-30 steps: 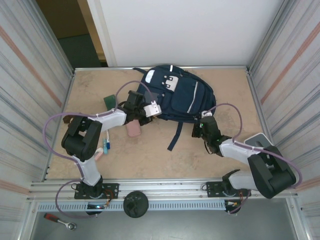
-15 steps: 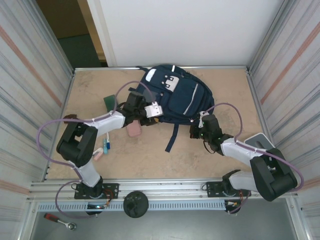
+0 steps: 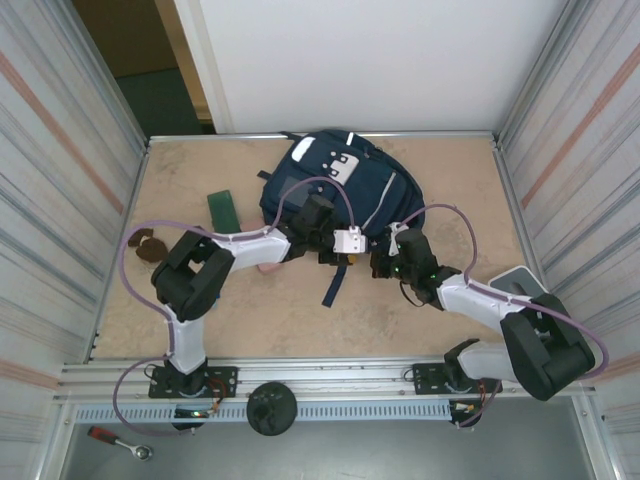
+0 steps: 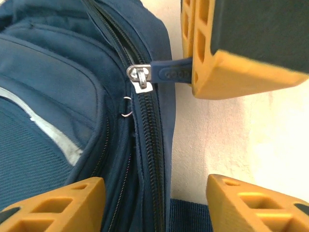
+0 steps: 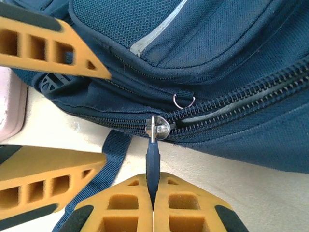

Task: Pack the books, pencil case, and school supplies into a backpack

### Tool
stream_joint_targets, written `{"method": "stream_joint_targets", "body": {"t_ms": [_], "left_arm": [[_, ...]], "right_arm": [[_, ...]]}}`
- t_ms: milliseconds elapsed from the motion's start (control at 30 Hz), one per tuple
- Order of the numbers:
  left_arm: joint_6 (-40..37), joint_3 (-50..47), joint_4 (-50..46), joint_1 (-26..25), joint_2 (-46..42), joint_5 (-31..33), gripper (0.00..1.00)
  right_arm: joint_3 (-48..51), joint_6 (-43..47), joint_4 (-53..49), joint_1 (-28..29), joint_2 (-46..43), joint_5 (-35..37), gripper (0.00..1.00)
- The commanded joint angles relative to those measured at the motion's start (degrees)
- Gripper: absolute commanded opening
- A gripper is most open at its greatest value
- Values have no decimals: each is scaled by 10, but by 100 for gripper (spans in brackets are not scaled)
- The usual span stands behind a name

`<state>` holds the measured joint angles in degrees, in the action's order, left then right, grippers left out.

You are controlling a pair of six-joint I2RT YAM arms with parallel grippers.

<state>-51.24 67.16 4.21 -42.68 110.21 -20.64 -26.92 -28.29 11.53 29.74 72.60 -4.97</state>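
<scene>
**Backpack.** Large navy-blue fabric backpack (image 3: 350,190) with white stripes and a white dotted patch. Flat on the beige speckled tabletop (image 3: 190,170), toward the far middle, between the two arms' reach. Loose navy webbing strap (image 3: 336,283) trailing from its near edge onto the bare surface.

**Zip hardware.** Silver metal slider (image 5: 158,126) on the zip track along the backpack's near edge. Navy-blue zip pull tab (image 5: 152,157) hanging from it. Small silver wire ring (image 5: 184,100) on the fabric just beside the slider.

**Right claw** (image 5: 153,193). Jaws pressed together, pinching the zip pull tab between the orange fingers. Positioned at the backpack's near edge, pull tab taut between slider and fingers.

**Left claw** (image 4: 154,200). Jaws well apart, nothing in their grasp. One orange finger over the backpack fabric, the other over bare tabletop, with the zip line and backpack edge running between them. Just beside the right claw, facing it across the slider.

**Pencil case.** Pale pink soft pencil case (image 5: 10,104) with a rounded corner. On the tabletop just beside the backpack's near left corner, outside the backpack. Partly under the left arm in the overhead view.

**Other items.** Dark green flat rectangular item (image 3: 222,208) on the tabletop left of the backpack, apart from it. Brown lumpy pieces (image 3: 150,247) near the left wall, well apart from the backpack.
</scene>
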Motion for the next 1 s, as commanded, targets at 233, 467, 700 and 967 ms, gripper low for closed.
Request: {"method": "stream_joint_targets", "body": {"t_ms": [233,467,700,967], "left_arm": [[-4,-6,50,40,-13,-36,9],[-10,-12,57,104,-34,-83,6],[-21,-28,46,151,-51,-74,10],[21,-66,30,118,-93,-103,54]], "right_arm": [[-26,-21,-61,-8,-10,40,0],[-31,-41,-161,-48,-33,102,0],[-56,-39,-145,-25,-19,89,0],[-84,-31,-97,27,9,58,0]]}}
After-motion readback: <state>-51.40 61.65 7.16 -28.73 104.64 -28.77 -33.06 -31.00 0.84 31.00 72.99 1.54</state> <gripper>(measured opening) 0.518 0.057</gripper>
